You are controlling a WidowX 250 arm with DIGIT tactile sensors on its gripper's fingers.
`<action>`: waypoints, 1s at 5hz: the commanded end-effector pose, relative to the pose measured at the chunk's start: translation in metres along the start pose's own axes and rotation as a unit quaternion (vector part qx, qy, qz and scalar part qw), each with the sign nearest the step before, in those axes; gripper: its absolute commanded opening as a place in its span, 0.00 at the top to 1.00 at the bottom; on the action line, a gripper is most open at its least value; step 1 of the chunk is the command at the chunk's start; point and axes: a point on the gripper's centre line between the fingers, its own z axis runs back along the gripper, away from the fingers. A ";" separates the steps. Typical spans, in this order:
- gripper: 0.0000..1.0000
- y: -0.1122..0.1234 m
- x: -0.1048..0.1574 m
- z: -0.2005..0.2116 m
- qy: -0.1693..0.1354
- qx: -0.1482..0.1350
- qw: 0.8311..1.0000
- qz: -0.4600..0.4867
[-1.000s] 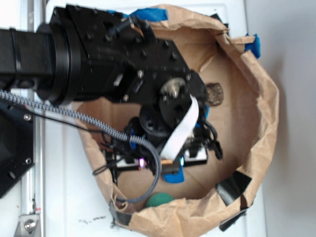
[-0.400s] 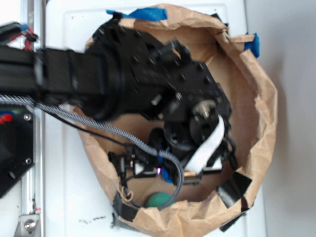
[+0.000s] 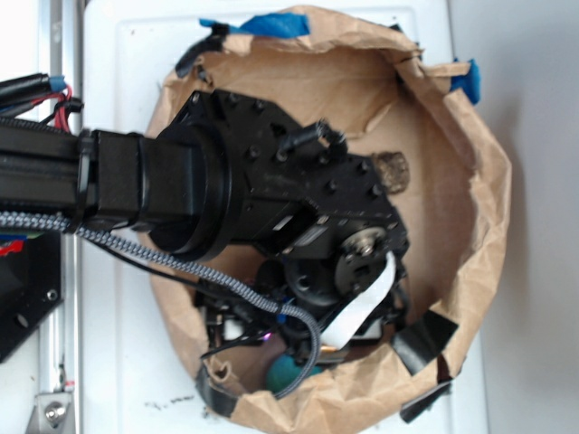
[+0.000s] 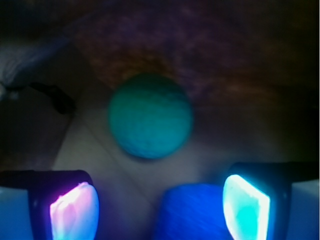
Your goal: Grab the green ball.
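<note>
The green ball (image 4: 151, 116) lies on the brown paper floor just ahead of my gripper (image 4: 160, 207) in the wrist view. The jaws stand wide apart, open, with the two glowing fingertips (image 4: 75, 212) low in the frame. A blue object (image 4: 192, 212) lies between them, nearer the right pad. From the exterior view a good part of the green ball (image 3: 282, 371) shows at the bag's lower rim, under the black arm (image 3: 271, 208). My gripper there is mostly hidden by the arm and its white ribbon cable.
A crumpled brown paper bag (image 3: 470, 181) rings the workspace with raised walls. A brown lumpy rock (image 3: 392, 170) sits at the right inside it. Black tape (image 3: 421, 339) and blue tape (image 3: 466, 80) patch the rim. A braided cable (image 3: 136, 249) trails left.
The arm has swung down and right inside the bag, carrying the gripper toward the ball at the lower rim. The rock, hidden 0.4 s ago, shows again.
</note>
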 end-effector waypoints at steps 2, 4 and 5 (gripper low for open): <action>0.00 0.003 0.031 -0.023 -0.039 -0.019 0.998 -0.055; 0.25 0.003 0.044 -0.039 -0.065 -0.050 0.993 -0.080; 1.00 -0.002 0.043 -0.037 -0.072 -0.045 0.992 -0.089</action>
